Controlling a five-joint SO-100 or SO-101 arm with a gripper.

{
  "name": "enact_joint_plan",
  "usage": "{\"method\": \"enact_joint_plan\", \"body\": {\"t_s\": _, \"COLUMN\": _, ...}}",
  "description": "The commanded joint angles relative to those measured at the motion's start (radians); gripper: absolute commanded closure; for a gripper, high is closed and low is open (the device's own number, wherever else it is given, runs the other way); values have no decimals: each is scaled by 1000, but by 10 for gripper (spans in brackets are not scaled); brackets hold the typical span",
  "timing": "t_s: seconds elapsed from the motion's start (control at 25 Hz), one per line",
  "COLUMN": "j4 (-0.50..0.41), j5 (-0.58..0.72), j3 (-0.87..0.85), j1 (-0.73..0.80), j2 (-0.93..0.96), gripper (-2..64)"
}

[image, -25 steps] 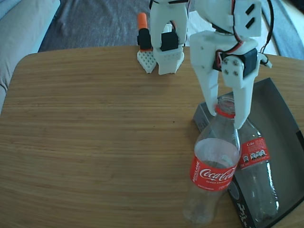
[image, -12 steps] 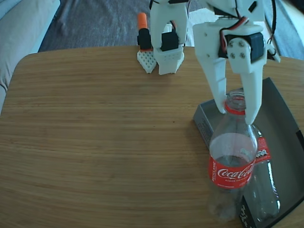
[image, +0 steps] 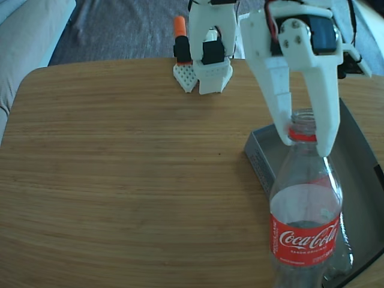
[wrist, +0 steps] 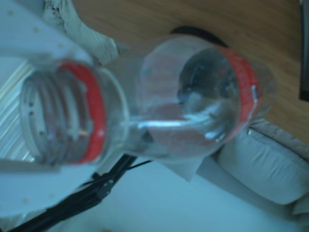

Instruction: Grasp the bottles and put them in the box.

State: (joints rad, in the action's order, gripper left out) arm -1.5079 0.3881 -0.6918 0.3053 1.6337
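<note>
The gripper (image: 306, 143) clamps the neck of a bottle (image: 306, 228) held upright above the box (image: 360, 180), not yet laid in; whether another bottle lies behind it is unclear

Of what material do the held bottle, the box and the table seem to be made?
The clear capless Coca-Cola bottle with the red label looks like thin glossy plastic: you see through it, with glints. The shallow grey box seems to be matte cardboard, with thin flat walls. The table shows light wood grain; whether it is solid wood or laminate, I cannot tell.
</note>
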Motion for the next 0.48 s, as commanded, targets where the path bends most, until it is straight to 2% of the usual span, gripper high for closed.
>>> {"method": "enact_joint_plan", "body": {"t_s": 0.0, "j4": 25, "j5": 9, "j3": 54, "j1": -18, "j2": 12, "gripper": 619}}
{"method": "enact_joint_plan", "body": {"t_s": 0.16, "j4": 14, "j5": 12, "j3": 57, "j1": 8, "j2": 29, "gripper": 619}}
{"method": "enact_joint_plan", "body": {"t_s": 0.44, "j4": -34, "j5": 12, "j3": 135, "j1": 156, "j2": 26, "gripper": 619}}
